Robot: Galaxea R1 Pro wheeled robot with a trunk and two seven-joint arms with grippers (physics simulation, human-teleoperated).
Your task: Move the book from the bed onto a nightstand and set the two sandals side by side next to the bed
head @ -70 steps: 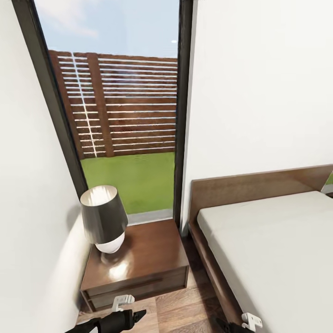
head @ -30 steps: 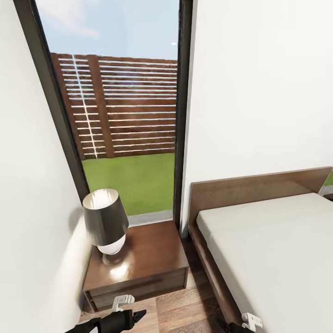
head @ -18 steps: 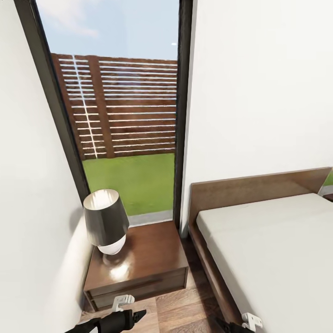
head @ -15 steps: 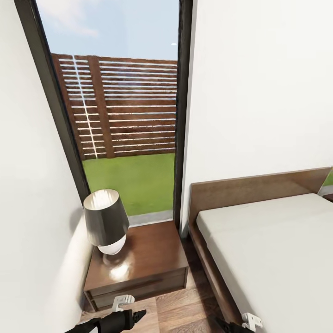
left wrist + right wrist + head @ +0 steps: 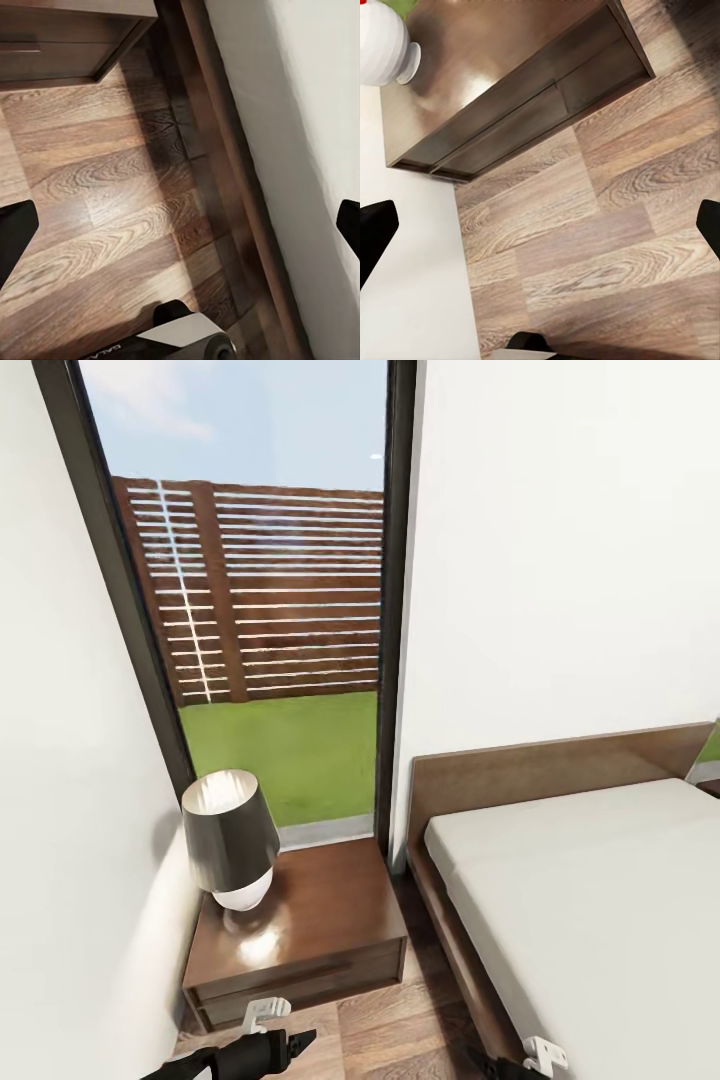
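Note:
The bed (image 5: 600, 900), an off-white mattress on a dark wood frame, fills the right of the head view. A glossy brown nightstand (image 5: 310, 925) stands to its left under the window. My left gripper (image 5: 180, 229) is open over bare floor planks, with the bed frame (image 5: 225, 150) and a corner of the nightstand (image 5: 60, 37) in its view. Open as well, my right gripper (image 5: 540, 225) hangs above the floor in front of the nightstand (image 5: 510, 82). Nothing lies between either pair of fingers. The book and the two sandals are out of view.
A lamp (image 5: 228, 838) with a dark shade and a white base stands on the nightstand's left half. A white wall (image 5: 70, 860) closes in on the left. A narrow strip of wood floor (image 5: 400, 1010) runs between nightstand and bed. A tall window (image 5: 270, 610) looks onto lawn.
The whole head picture has drifted slightly, so the camera has moved a little. Both arms keep the same place at the picture's lower edge.

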